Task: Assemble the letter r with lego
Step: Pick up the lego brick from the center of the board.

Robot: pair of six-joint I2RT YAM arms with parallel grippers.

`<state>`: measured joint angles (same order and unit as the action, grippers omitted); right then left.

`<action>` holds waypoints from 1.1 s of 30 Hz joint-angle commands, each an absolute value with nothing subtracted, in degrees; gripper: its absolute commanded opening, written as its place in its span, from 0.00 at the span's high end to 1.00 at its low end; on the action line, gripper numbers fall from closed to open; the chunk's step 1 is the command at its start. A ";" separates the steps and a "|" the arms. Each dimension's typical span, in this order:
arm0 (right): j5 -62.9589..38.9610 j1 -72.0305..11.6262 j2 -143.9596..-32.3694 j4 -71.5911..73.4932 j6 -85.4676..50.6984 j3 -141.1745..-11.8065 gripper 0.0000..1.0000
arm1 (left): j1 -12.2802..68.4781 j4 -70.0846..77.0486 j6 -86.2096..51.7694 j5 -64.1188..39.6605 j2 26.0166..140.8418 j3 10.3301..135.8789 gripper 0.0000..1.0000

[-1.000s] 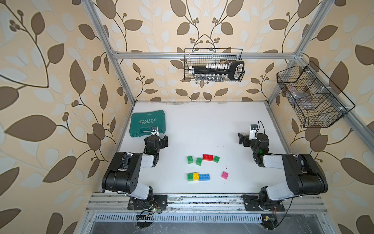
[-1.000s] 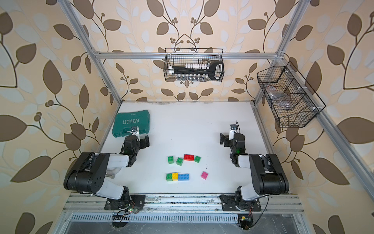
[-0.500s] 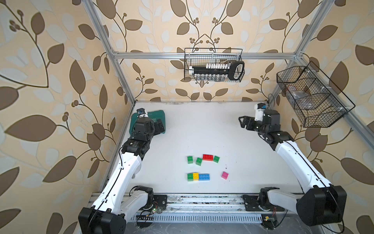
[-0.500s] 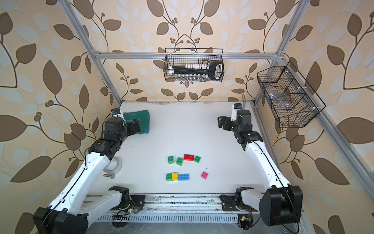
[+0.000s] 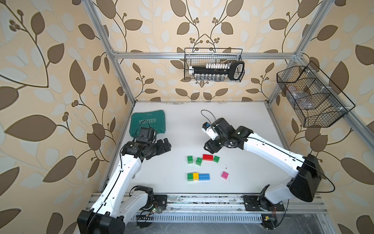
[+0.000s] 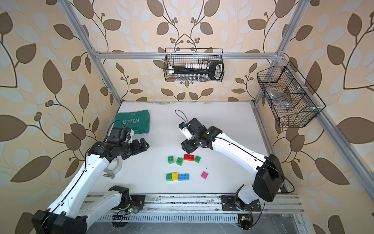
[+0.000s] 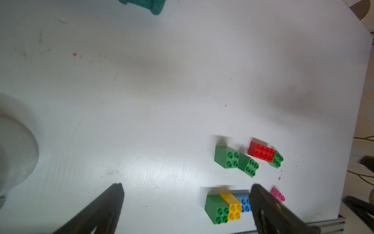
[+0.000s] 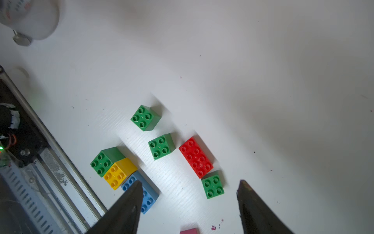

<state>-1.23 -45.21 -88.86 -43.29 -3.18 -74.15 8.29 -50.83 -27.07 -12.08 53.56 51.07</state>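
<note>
The lego bricks lie loose and studs up on the white table [image 5: 242,125], in two short lines near its front middle. In the rear line a green square brick [image 5: 190,159] stands at the left, with a second green square [image 5: 199,161] just beside it, turned a little askew. Next comes a red oblong brick [image 5: 207,157], and a third green square [image 5: 216,158] sits close against its right end. In the right wrist view the red one shows eight studs and each green one four.

The front line is a tight row whose pieces touch side to side: a green end brick [image 5: 190,176], a yellow brick [image 5: 196,176] and a blue oblong brick [image 5: 204,176]. A small pink brick [image 5: 224,175] lies alone to the right of that row, tilted.

The right gripper [image 8: 190,182] hovers over the table just behind the red oblong brick, its jaws apart with nothing clasped between them. The left gripper [image 7: 187,186] hangs well to the left of the bricks, spread wide and empty. Behind it a teal tool case [image 5: 148,122] lies flat near the table's rear left corner. A whitish ring [image 6: 115,167] rests on the table under the left arm. A wire basket [image 5: 214,67] holding a socket set hangs on the rear wall, and a second wire basket [image 5: 311,97] hangs on the right wall.
</note>
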 commanded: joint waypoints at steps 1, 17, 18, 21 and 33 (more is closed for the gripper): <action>0.70 -46.97 -93.93 -47.16 0.32 -77.60 0.32 | 8.61 -53.30 -30.29 -16.12 51.30 47.84 0.01; -3.87 -52.99 -105.77 -47.86 7.84 -82.84 0.42 | 9.00 -56.02 -30.21 -9.03 37.30 49.12 0.01; -3.93 -53.00 -106.50 -48.75 8.00 -83.48 0.42 | 9.04 -55.46 -30.46 -8.70 35.92 48.68 0.01; -4.10 -53.25 -108.62 -50.76 8.83 -84.69 0.43 | 9.05 -54.07 -30.83 -8.59 33.63 47.42 0.01; -4.58 -53.42 -111.48 -51.25 9.06 -84.44 0.45 | 9.84 -53.36 -30.70 -8.94 35.92 46.93 0.01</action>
